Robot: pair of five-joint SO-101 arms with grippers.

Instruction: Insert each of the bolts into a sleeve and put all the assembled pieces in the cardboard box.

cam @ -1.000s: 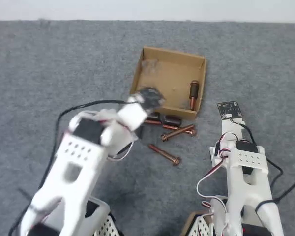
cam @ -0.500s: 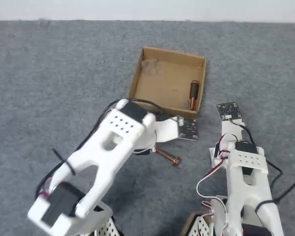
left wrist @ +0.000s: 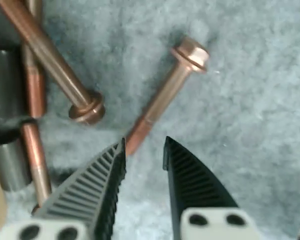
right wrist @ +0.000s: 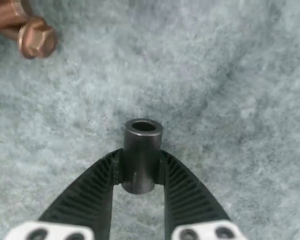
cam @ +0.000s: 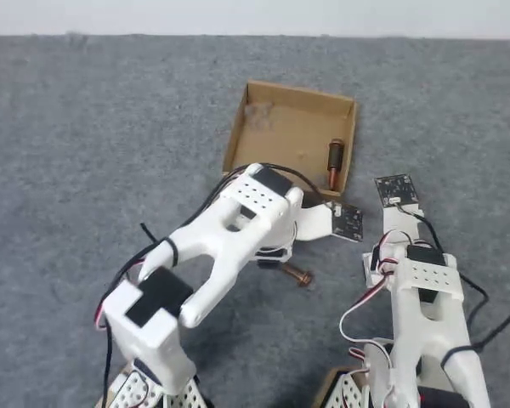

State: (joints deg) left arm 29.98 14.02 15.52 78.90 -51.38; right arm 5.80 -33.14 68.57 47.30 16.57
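Bolt pickup: the released left end effector [left wrist: 144,145] is hovering over the bolt [left wrist: 165,97], six o'clock of the box [cam: 236,127]. The right end effector [right wrist: 140,156] is gripping a sleeve [right wrist: 142,134]; clamping likely next.

Bright, even, diffuse light, soft faint shadows

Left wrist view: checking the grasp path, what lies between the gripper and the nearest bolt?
Nothing but carpet; the left wrist view shows the bolt tip right by the open left gripper.
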